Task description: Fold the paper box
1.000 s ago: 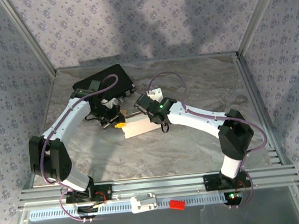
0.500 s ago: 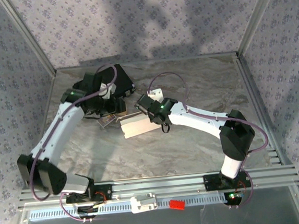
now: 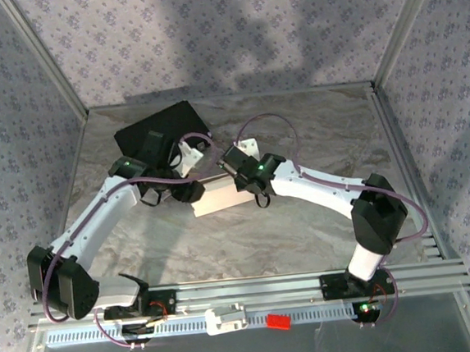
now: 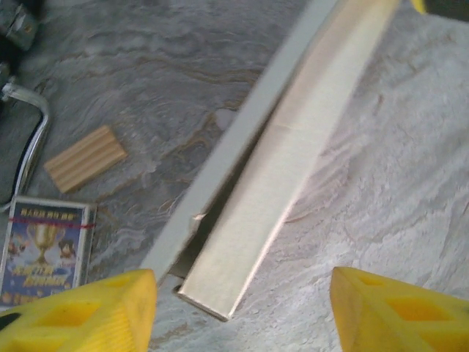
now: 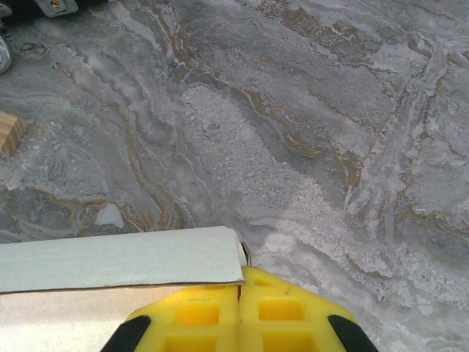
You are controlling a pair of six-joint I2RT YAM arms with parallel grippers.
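Left claw [image 4: 242, 297] swung in, apart; right claw [image 5: 240, 284] seemingly clamps one paper box [image 4: 286, 169].

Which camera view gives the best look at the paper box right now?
Left wrist: the paper box lies close up, its top panel gaping at the near end. Top external shows it small and partly covered. Right wrist shows one flap edge beside the right gripper.
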